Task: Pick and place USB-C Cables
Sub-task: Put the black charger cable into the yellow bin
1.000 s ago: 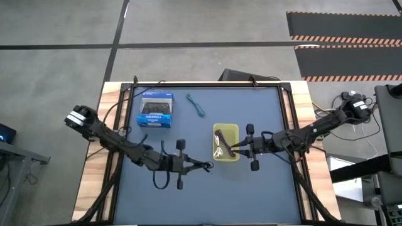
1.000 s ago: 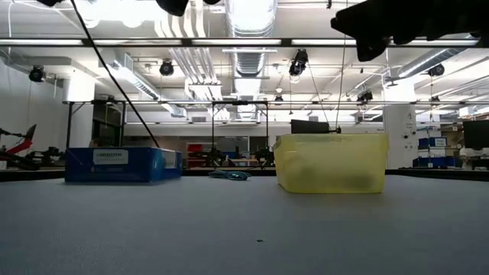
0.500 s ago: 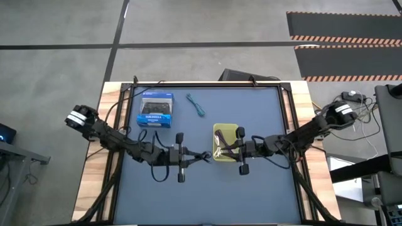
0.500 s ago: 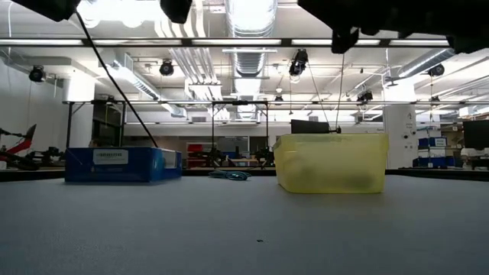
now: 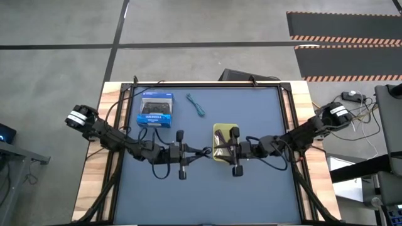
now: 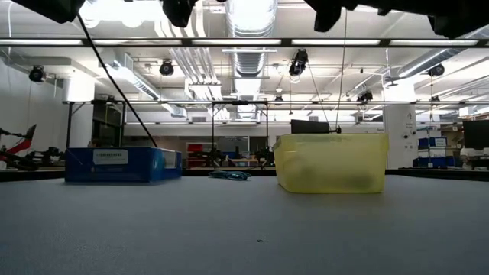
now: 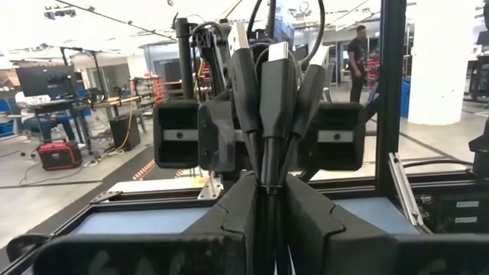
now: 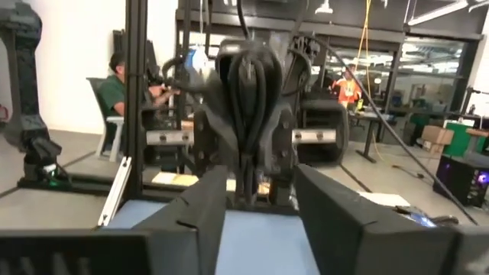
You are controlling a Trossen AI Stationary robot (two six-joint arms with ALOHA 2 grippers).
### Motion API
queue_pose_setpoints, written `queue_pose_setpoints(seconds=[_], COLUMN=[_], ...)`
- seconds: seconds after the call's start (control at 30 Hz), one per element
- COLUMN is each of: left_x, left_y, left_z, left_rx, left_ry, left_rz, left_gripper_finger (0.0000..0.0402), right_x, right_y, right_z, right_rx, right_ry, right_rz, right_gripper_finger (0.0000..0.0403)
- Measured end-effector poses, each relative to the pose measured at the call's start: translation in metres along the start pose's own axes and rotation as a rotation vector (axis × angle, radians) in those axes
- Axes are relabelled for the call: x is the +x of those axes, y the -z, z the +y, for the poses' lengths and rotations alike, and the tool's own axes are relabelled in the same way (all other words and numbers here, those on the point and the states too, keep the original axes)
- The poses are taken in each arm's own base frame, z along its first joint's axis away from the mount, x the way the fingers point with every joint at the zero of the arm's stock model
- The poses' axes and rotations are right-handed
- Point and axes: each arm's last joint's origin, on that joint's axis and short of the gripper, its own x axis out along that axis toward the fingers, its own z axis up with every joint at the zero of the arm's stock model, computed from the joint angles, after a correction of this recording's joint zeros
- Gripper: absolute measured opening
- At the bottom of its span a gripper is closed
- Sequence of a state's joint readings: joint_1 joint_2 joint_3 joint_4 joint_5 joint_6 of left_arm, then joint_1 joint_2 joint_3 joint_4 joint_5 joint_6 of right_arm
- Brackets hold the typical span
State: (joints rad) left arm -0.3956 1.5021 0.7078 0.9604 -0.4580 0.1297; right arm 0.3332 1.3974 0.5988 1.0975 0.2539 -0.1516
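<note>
A black USB-C cable (image 7: 273, 92), bundled with its plugs at the free end, sticks out from my shut left gripper (image 7: 269, 187). In the high view my left gripper (image 5: 205, 152) hovers just left of the yellow bin (image 5: 226, 127). My right gripper (image 5: 220, 150) faces it over the bin's near-left part. In the right wrist view my right gripper (image 8: 260, 191) is open, its fingers wide on either side of the black cable (image 8: 250, 99) without touching. A dark cord (image 5: 219, 139) lies in the bin. The teal cable (image 5: 196, 105) lies on the mat farther back. My left gripper pinches the black cable bundle between its two fingers at the bundle's lower end (image 7: 269, 164). The fingers lie level, pointing toward the table's right. The rest of the bundle stands out beyond the fingertips, lifted clear of the table.
A blue box (image 5: 156, 112) sits at the far left of the mat and shows in the low view too (image 6: 122, 164). The yellow bin (image 6: 330, 163) stands mid-table and the teal cable (image 6: 228, 175) beside it. The mat's near half holds nothing else. People work in the room behind.
My right gripper has travelled toward the table's left, across the bin, until it faces my left gripper closely. My left gripper, still shut on the black cable, has shifted a little toward the far edge.
</note>
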Motion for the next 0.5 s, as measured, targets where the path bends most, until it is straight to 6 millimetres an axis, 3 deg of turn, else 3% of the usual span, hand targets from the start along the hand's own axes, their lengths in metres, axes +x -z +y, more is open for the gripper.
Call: queue_pose_setpoints(seconds=[0.23, 0.5], left_x=[0.004, 0.004], left_y=[0.002, 0.002], left_z=[0.008, 0.008], left_rx=[0.01, 0.012], left_ry=[-0.027, -0.027], left_rz=[0.003, 0.004], left_gripper_finger=[0.0039, 0.004], right_x=[0.021, 0.041], right_y=[-0.003, -0.004], right_z=[0.005, 0.005], right_rx=[-0.042, -0.072], right_ry=[0.017, 0.101], right_rz=[-0.016, -0.017], right_gripper_finger=[0.0191, 0.0196])
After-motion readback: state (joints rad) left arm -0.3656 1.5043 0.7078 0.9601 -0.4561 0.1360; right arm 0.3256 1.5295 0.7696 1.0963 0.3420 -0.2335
